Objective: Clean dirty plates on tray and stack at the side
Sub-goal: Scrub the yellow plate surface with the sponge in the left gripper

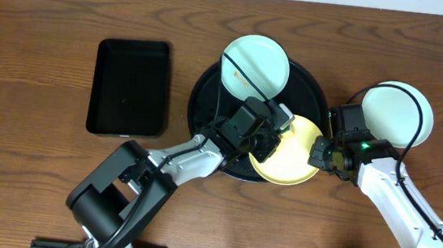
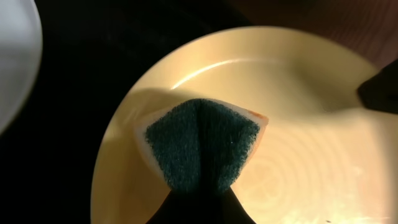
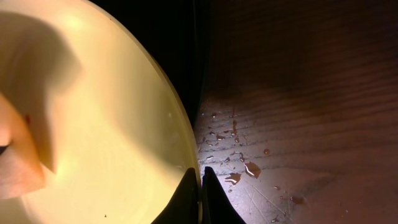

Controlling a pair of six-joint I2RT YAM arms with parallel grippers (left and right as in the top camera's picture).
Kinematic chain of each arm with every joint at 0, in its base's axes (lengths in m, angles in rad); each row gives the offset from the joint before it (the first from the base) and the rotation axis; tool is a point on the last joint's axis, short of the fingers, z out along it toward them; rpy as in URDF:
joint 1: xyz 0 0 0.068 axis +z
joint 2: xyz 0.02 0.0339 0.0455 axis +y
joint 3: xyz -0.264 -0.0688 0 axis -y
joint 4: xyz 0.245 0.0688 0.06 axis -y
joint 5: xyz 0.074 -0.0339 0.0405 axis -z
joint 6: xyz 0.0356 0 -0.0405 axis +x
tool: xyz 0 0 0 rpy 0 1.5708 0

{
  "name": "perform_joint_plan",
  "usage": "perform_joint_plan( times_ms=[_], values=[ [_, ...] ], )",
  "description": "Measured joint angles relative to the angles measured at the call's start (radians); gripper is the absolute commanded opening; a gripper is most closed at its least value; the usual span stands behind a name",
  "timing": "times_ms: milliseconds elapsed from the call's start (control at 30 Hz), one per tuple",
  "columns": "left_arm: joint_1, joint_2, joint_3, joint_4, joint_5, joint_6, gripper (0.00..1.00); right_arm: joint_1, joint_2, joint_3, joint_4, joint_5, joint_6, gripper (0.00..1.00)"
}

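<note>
The pale yellow plate [image 1: 293, 155] lies on the right part of the round black tray [image 1: 208, 98], overhanging its rim. My left gripper [image 1: 274, 129] is shut on a folded sponge [image 2: 202, 143], green scrub side out, pressed onto the yellow plate [image 2: 298, 124]. My right gripper [image 1: 320, 154] is shut on the yellow plate's right rim [image 3: 200, 186]; the plate [image 3: 106, 124] fills the left of the right wrist view. A mint-blue plate [image 1: 256, 65] sits at the tray's back. Another pale plate [image 1: 398, 112] lies on the table to the right.
A rectangular black tray [image 1: 130, 87] lies to the left on the wooden table [image 1: 40, 58]. Water drops [image 3: 242, 168] wet the table beside the yellow plate's rim.
</note>
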Motion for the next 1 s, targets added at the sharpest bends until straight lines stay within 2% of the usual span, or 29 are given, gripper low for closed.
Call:
perform_joint_plan(
  times_ms=[467, 800, 1000],
  values=[
    [0.037, 0.018, 0.0, 0.076, 0.012, 0.003, 0.08, 0.0, 0.0, 0.0, 0.0, 0.0, 0.0, 0.01],
    [0.086, 0.018, 0.0, 0.07, 0.126, -0.002, 0.07, 0.0, 0.0, 0.0, 0.0, 0.0, 0.0, 0.01],
    [0.086, 0.018, 0.0, 0.009, 0.152, -0.005, 0.08, 0.0, 0.0, 0.0, 0.0, 0.0, 0.0, 0.01]
  ],
)
